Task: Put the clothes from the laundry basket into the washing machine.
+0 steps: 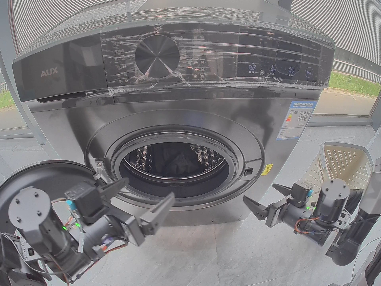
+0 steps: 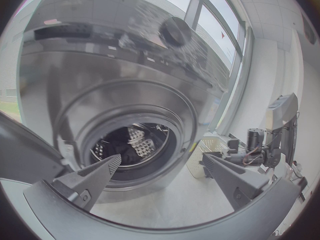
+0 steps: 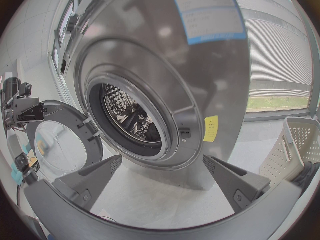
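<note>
Left gripper [image 1: 149, 189], lower left, and right gripper [image 1: 260, 193], lower right, hang spread and empty, flanking the washer [image 1: 190, 112], its door [image 1: 43, 175] open for loading; dark clothes [image 1: 174, 161] lie inside, centre; basket [image 1: 345, 163] stands at right edge.

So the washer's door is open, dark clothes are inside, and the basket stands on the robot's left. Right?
Not quite. The head view shows the laundry basket on the robot's right, beside the washing machine. The door is open and dark clothes lie inside.
</note>
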